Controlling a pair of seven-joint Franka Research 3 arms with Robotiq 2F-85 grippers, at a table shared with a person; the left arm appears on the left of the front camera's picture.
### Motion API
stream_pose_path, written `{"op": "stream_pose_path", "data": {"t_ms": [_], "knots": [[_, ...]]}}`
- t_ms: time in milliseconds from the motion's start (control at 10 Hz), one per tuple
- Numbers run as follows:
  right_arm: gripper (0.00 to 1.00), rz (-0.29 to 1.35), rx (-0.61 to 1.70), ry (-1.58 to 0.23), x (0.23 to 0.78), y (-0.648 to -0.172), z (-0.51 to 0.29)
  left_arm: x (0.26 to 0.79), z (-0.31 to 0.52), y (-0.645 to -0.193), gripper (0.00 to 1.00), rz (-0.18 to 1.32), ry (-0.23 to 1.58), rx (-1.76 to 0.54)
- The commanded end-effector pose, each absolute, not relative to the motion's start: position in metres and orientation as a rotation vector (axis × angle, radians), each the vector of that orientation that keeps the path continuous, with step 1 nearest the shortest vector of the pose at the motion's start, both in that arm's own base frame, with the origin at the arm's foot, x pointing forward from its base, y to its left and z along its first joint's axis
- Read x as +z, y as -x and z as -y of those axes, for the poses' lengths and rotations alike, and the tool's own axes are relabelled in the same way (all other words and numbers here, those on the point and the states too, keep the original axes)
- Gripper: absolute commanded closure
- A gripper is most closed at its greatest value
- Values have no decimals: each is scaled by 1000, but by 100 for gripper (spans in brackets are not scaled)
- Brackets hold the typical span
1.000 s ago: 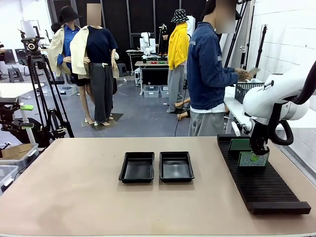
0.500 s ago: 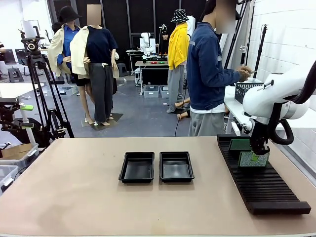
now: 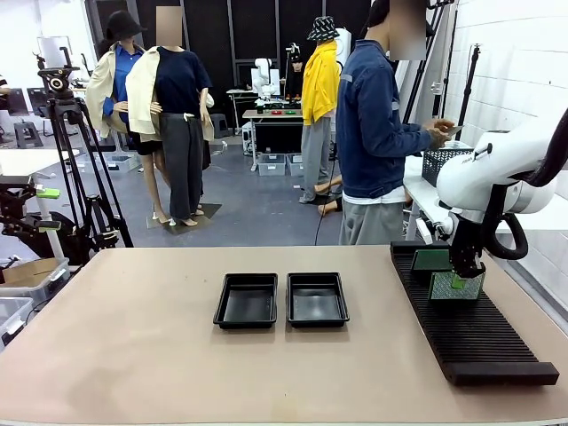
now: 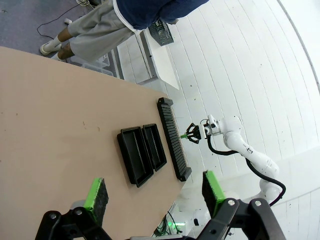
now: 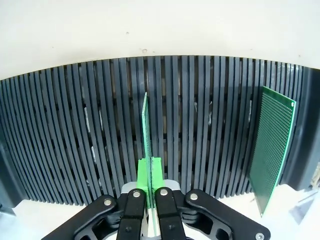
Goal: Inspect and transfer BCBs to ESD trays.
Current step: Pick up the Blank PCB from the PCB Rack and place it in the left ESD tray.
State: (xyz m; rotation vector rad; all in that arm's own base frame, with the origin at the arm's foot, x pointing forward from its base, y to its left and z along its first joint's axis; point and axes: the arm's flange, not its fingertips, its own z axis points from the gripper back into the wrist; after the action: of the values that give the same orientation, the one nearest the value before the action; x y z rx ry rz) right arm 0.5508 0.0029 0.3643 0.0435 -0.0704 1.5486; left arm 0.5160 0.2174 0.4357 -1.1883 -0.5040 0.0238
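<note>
BCB no. 1 (image 3: 442, 287) is at right of front pic, pinched at its top edge by right gripper (image 3: 461, 280), w/ pads pressed together on it. The board stands on edge over black rack (image 3: 484, 346). In right wrist pic it (image 5: 146, 125) shows edge-on as a thin green line. If its far edge sits in a slot, I cannot tell. BCB no. 2 (image 3: 429, 259) stands in the rack just behind, partly hidden by the gripper. ESD trays (image 3: 246, 276) lie side by side at ctr of table (image 3: 133, 355), well apart from the rack. Left gripper (image 4: 154, 192) is high above the table, fingers spread wide. Person (image 3: 373, 133) at upper right holds smth too small to make out. Mesh basket (image 3: 441, 162) is partly covered by the white arm (image 3: 497, 177).
</note>
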Motion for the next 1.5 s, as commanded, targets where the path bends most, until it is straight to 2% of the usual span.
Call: {"op": "stream_pose_path", "data": {"t_ms": [0,500,800,1400], "knots": [[100,72,1547,-48,364,-550,-3,438,-218,-515,0,492,1179,36],[100,70,1549,-44,364,-551,-3,438,-218,-515,0,492,1179,36],[100,127,1517,-64,389,-545,0,438,-218,-515,0,492,1179,36],[100,88,1423,-23,465,-507,-38,438,-218,-515,0,492,1179,36]]}}
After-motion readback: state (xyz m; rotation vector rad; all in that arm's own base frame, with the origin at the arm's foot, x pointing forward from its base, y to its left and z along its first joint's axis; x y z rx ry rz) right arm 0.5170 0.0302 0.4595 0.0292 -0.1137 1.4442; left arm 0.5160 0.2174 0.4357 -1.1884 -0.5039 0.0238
